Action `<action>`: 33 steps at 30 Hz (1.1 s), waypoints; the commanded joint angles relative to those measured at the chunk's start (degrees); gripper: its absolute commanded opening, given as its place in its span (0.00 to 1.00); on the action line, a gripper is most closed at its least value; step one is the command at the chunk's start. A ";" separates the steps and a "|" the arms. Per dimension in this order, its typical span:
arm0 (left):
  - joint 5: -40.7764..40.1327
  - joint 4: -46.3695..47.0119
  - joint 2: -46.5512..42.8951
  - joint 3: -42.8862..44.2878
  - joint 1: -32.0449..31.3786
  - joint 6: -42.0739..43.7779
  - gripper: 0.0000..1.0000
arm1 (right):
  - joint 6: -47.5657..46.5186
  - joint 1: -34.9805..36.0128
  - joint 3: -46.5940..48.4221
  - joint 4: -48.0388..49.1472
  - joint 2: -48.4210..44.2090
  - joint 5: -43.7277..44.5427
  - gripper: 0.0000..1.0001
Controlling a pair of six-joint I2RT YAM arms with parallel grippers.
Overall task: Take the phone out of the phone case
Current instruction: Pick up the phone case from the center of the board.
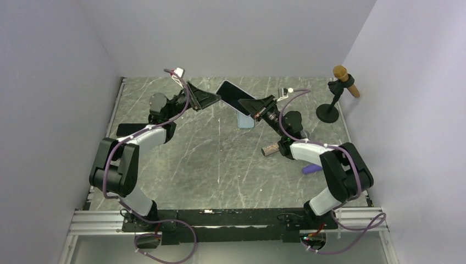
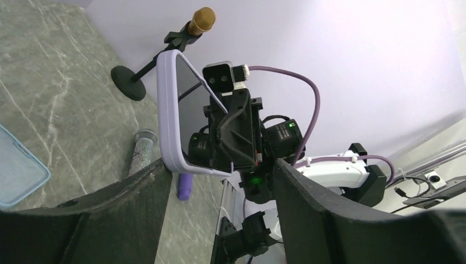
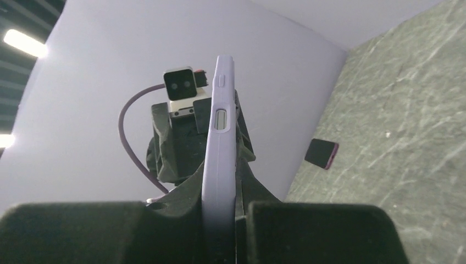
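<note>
The phone, dark screen, sits in a lilac case (image 1: 233, 93) and is held up in the air over the far middle of the table. My right gripper (image 1: 251, 105) is shut on its lower end; in the right wrist view the case (image 3: 220, 137) stands edge-on between the two fingers (image 3: 222, 204). My left gripper (image 1: 216, 98) is open at the phone's left edge. In the left wrist view its jaws (image 2: 220, 165) stand wide apart, the left finger (image 2: 137, 192) by the case's lower corner (image 2: 167, 157).
A light blue empty case (image 1: 245, 120) lies on the table under the phone. A dark phone (image 1: 127, 130) lies at the left edge. A microphone on a stand (image 1: 340, 88) is at the far right. A grey cylinder (image 1: 271, 149) and a purple object (image 1: 311, 168) lie near the right arm.
</note>
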 commanded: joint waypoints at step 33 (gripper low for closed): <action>19.43 -31.76 -0.76 15.45 -9.02 29.18 0.00 | -52.27 -6.21 24.92 -72.99 -7.88 -41.61 0.63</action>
